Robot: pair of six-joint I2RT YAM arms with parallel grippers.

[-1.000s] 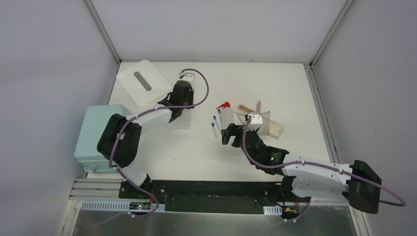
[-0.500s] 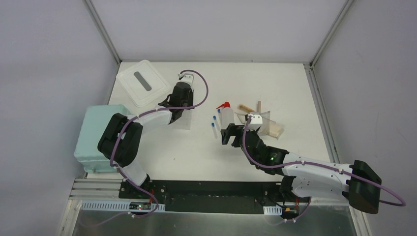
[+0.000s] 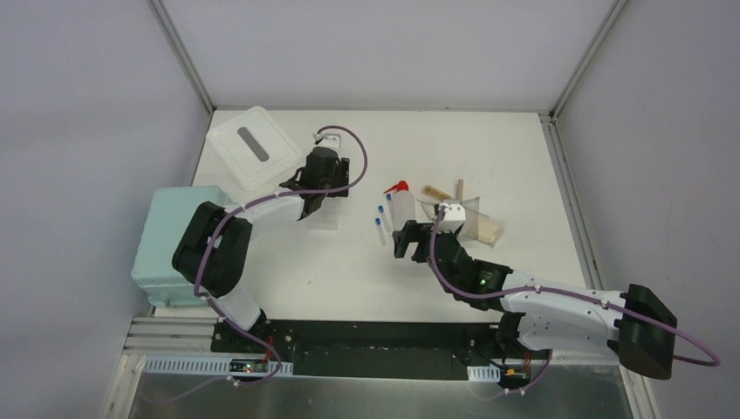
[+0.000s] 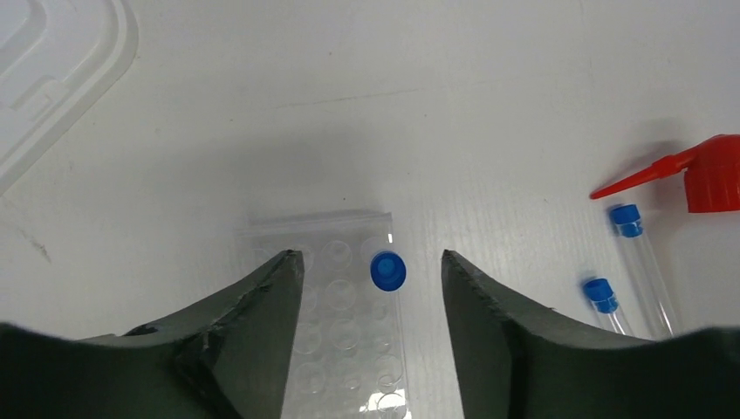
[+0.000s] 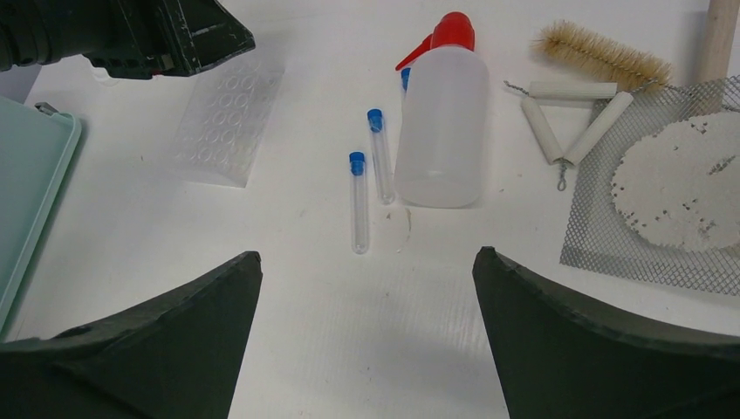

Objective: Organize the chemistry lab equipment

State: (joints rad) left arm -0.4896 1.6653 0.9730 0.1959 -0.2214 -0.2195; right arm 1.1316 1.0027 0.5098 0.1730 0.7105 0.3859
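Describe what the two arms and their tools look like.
Both the left arm and right arm have white links joined by bulky black housings, with a purple cable looping along each. A small green light glows on the right arm. The left tool and right tool each have two dark, matte, wedge-shaped fingers.

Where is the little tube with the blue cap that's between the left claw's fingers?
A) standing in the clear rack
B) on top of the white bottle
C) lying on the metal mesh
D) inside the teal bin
A: the left wrist view shows the blue-capped tube upright in a hole of the clear rack, with the open left claw not touching it.
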